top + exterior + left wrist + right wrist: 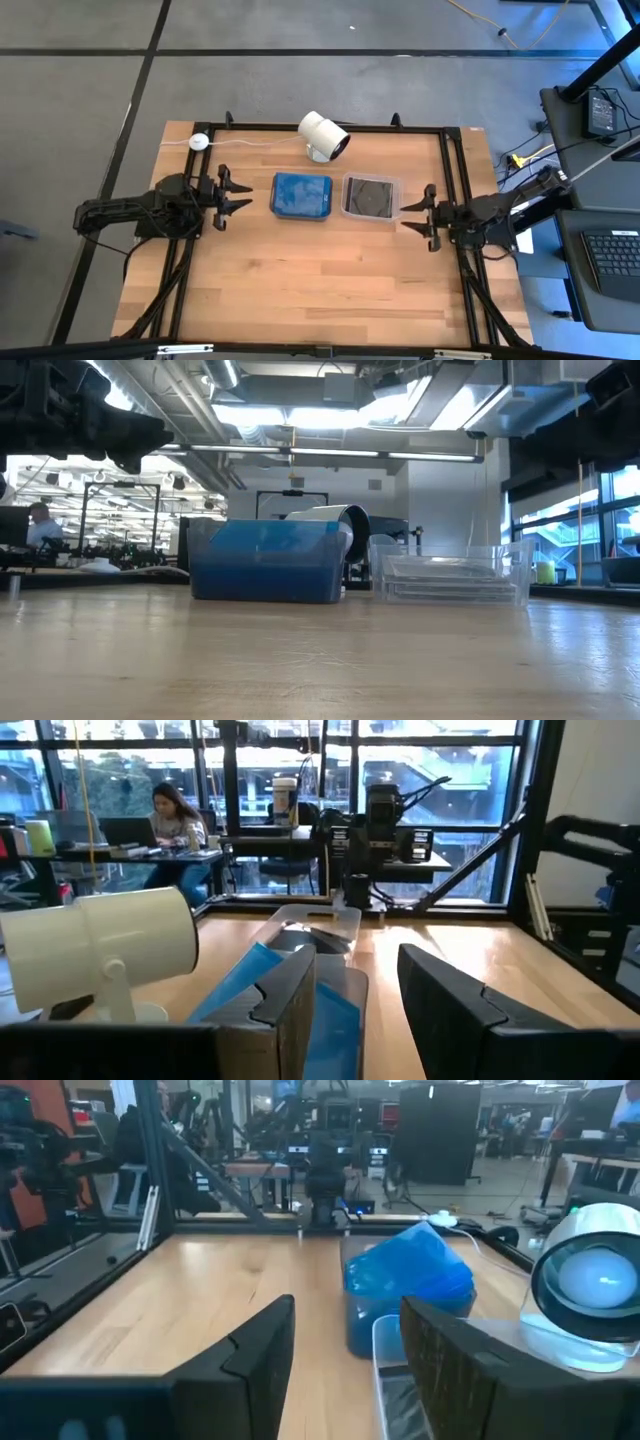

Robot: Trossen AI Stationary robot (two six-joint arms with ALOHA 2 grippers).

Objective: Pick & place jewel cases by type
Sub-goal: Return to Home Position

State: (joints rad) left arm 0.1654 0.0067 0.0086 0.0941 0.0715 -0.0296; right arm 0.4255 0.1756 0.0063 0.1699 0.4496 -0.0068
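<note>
Translucent blue jewel cases (pixel 302 196) fill a blue tub (pixel 268 563) at the table's middle; some lean tilted in it (pixel 245 975). Right of it, dark jewel cases showing a disc (pixel 370 197) lie flat, stacked in a clear tub (pixel 452 575). My left gripper (pixel 240 196) hovers level just left of the blue tub, open and empty; its own view (pixel 355 1000) shows nothing between the fingers. My right gripper (pixel 408 216) hovers level just right of the clear tub, open and empty (pixel 345 1360).
A white cylindrical lamp (pixel 323 135) stands on its foot at the far edge behind the tubs. A white puck (pixel 199 141) with a cable lies at the far left. A black frame (pixel 455 180) borders the table. Bare wood lies toward the near edge (pixel 320 280). A person (pixel 170 815) sits beyond.
</note>
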